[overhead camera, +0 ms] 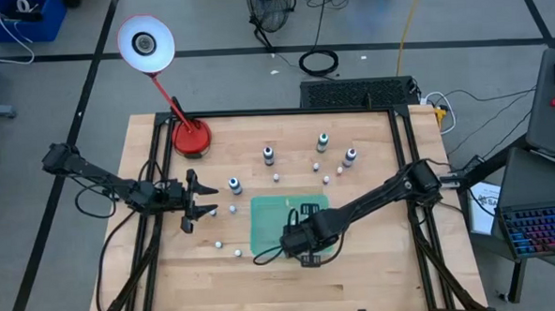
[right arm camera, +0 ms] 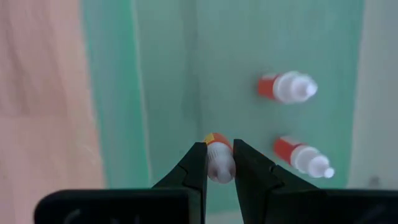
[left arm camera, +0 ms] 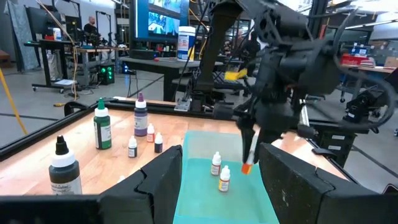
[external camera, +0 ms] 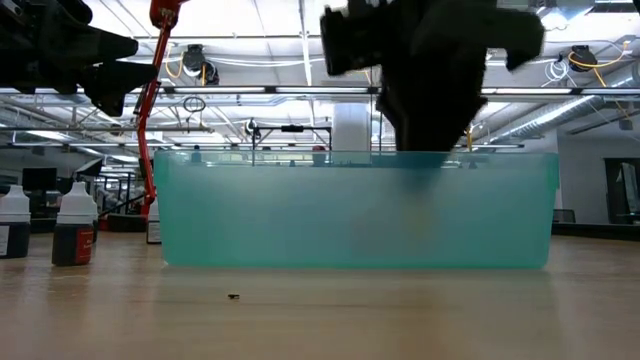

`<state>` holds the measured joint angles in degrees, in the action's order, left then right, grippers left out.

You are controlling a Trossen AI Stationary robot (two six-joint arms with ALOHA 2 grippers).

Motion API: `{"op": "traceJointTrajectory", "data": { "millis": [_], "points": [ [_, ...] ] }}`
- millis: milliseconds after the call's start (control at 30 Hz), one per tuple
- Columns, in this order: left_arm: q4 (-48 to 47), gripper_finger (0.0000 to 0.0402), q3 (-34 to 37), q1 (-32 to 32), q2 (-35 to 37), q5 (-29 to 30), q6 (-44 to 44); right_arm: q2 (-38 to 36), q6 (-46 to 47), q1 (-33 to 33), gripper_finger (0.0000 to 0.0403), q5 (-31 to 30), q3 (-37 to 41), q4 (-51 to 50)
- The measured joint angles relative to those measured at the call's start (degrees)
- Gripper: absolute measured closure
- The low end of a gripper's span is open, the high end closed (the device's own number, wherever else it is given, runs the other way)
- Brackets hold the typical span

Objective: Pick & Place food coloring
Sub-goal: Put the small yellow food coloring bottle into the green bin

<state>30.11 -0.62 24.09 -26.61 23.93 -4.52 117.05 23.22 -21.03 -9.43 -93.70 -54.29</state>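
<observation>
A pale wooden table (overhead camera: 357, 255) sits in a black frame on a grey floor with cables; a green tray (overhead camera: 266, 222) lies near its middle. The right gripper (right arm camera: 217, 163) hangs over the tray, its fingers closed on a small bottle (right arm camera: 218, 160) of food coloring with an orange body and white cap; two more such bottles (right arm camera: 286, 87) already stand inside the tray. The left gripper (overhead camera: 201, 198) waits near the table's left edge, fingers spread and holding nothing. More bottles (overhead camera: 268, 155), large and small, stand scattered on the bare wood behind and left of the tray; a red lamp (overhead camera: 190, 136) stands at the far left corner. Beyond the table, a workshop with desks, screens and a person (left arm camera: 91, 26) in the distance.
</observation>
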Motion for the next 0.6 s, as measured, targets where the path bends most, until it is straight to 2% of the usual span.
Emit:
{"op": "traceJointTrajectory", "data": {
  "millis": [333, 600],
  "points": [
    [0.00, 0.0188, 0.00, -0.01, -0.01, -0.01, 0.00, -0.07, 0.65, 0.15, 0.0362, 2.25, 3.47, 5.91],
    [0.01, 0.0188, 0.00, 0.00, -0.01, -0.01, 0.01, -0.21, 4.02, 0.22, 0.0268, 2.12, 3.47, 5.84]
  ]
}}
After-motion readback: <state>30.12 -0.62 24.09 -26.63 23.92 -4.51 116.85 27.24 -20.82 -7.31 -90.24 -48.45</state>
